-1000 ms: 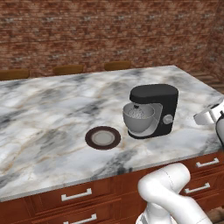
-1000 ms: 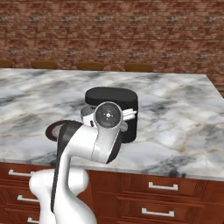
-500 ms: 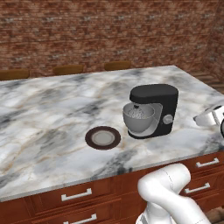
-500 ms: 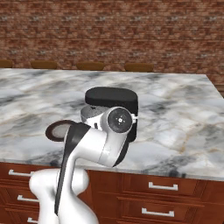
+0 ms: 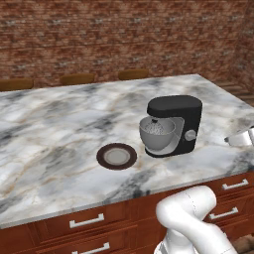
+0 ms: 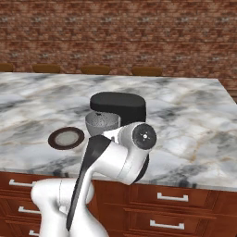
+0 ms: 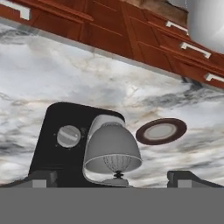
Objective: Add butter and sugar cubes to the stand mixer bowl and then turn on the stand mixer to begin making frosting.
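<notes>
End effector (image 7: 111,177) fingers spread wide at bottom of hand view, holding nothing, aimed at stand mixer (image 7: 65,140). Hand view upside down: stand mixer bowl (image 7: 112,148) centre-low under mixer head, silver knob (image 7: 68,136) left of it. Dark brown plate (image 7: 161,131) right of bowl, apart from mixer. All stand on marble surface (image 5: 59,124). Brick wall (image 5: 99,34) behind.

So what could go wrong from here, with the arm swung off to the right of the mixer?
1. The open gripper holds nothing, and no butter or sugar is visible on the plate, so ingredients may be missed.
2. The bowl sits under the stand mixer head, leaving little room to drop anything in.
3. Reaching for the side knob, the arm could bump the mixer.
</notes>
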Available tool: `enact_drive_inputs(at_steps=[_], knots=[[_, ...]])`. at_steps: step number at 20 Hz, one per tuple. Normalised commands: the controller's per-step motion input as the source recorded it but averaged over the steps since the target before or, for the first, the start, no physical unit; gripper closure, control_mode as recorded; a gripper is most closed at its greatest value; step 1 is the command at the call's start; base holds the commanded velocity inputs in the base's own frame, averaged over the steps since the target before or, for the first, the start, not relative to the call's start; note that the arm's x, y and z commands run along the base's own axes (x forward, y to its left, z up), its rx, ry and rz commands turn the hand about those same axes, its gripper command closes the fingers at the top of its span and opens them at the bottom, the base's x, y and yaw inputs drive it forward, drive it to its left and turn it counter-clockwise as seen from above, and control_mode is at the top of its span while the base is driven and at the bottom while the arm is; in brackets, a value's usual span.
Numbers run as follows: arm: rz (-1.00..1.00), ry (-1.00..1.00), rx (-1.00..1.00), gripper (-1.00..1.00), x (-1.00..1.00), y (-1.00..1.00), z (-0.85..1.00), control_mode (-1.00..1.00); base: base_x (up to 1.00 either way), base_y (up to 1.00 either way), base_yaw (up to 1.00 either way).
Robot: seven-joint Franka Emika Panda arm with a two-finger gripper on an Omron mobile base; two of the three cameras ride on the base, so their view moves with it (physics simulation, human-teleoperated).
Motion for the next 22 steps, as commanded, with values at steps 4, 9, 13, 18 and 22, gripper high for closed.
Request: enact_drive_inputs(at_steps=[4,9,13,18,22], knots=[[0.07,0.12,0.05,-1.00,0.00,-0.26,-0.45,-1.00,0.00,0.00,0.00],[-0.10,0.36,0.29,-1.00,0.00,-0.23,-0.12,-1.00,0.00,0.00,0.00],[-0.23,0.54,0.36,-1.00,0.00,-0.31,0.00,-1.00,0.00,0.00,0.00],[-0.32,0.67,0.36,-1.00,0.00,-0.18,-0.07,-1.00,0.00,0.00,0.00],[-0.50,0.47,0.21,-1.00,0.00,0.07,-0.54,-1.00,0.00,0.00,0.00]])
